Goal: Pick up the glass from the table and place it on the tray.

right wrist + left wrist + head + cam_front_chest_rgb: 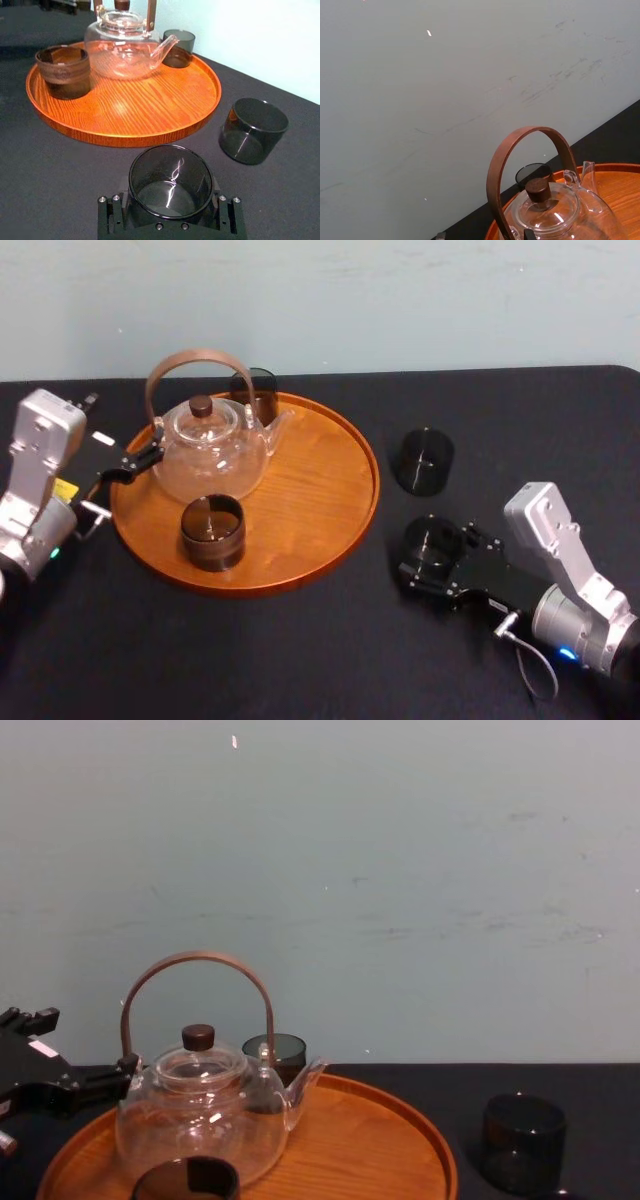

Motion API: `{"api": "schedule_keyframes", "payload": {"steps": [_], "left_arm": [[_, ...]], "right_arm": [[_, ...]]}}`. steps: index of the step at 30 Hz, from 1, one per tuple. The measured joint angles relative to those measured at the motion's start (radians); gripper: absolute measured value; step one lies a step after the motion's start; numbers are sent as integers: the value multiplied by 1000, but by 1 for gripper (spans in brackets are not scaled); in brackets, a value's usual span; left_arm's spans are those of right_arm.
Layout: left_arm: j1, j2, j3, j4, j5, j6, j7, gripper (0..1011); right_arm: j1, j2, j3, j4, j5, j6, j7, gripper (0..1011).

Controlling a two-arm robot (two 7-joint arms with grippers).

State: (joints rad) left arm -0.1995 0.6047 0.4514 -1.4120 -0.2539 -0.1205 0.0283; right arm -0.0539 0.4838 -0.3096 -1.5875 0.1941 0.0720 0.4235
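Head: my right claw (434,552) is clamped on the glass (430,534), on the bench (300,660) right of the tray (330,530). My left claw (135,462) is parked at the tray's left rim.
Right wrist: glass snug between the jaws, looks unlifted.
Chest: second glass (523,1140) stands on the bench.
Grasp made; lift and placing left.

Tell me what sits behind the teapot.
A dark glass stands on the tray just behind the teapot, near the far rim. In the head view the teapot covers its lower part.

Left arm (40,455): we see silver-grey casing with a yellow sticker.
Right arm (555,535): we see silver-grey casing, a blue light, a looped cable.
Right gripper (171,186): black, silver screws.
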Motion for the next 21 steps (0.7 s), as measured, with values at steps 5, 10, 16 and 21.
{"api": "schedule_keyframes", "payload": {"steps": [5,10,16,21], "left_arm": [[0,0,0,0,0,0,0,1010],[0,0,0,0,0,0,0,1010],[0,0,0,0,0,0,0,1009],[0,0,0,0,0,0,0,1009]], "right_arm": [[2,5,1,-2,21,-5,13,915],[6,17,-2,-30,35,3,19,915],[21,29,-10,-56,37,20,18,915],[44,30,-20,-61,34,33,15,915]]}}
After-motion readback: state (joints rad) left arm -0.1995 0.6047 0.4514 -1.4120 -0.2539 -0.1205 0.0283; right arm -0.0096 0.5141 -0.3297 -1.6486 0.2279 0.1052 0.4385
